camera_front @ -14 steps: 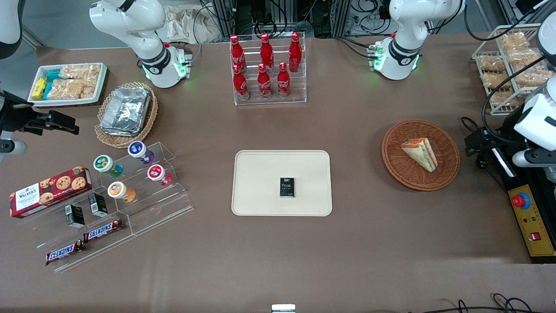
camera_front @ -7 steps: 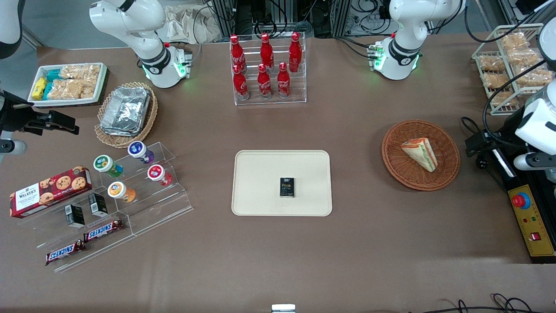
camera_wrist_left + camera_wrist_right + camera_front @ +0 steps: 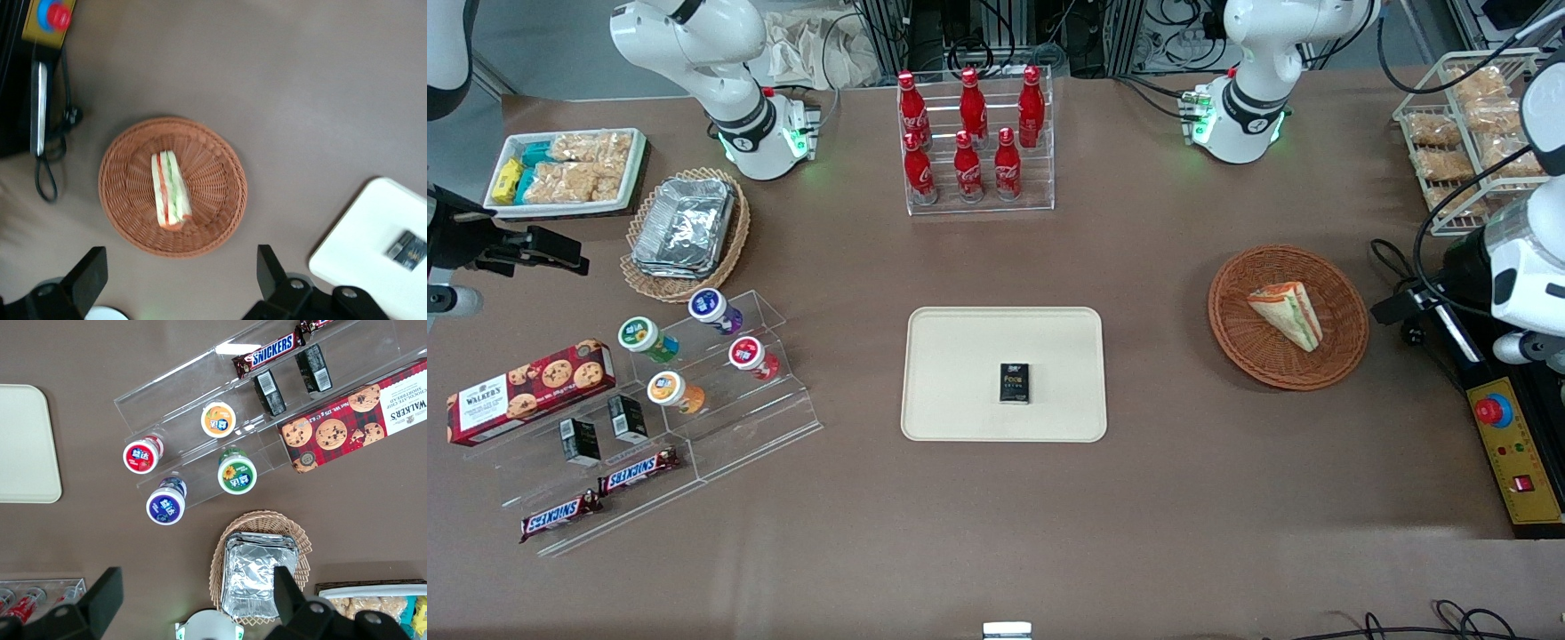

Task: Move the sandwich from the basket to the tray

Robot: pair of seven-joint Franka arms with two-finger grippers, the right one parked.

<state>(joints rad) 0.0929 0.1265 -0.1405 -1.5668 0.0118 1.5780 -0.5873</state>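
Fingers (image 3: 90,280) of the gripper (image 3: 177,277) spread wide apart and hold nothing, high above the round basket (image 3: 220,213). Inside the basket lies the sandwich (image 3: 170,190). Nearby sits the tray (image 3: 353,250) with a small black box (image 3: 406,247) on it.

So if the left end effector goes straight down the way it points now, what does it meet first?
Most likely the basket: the open end effector hangs above its rim, with the sandwich slightly off its line. Depth is unclear, so it might meet bare table beside the rim.
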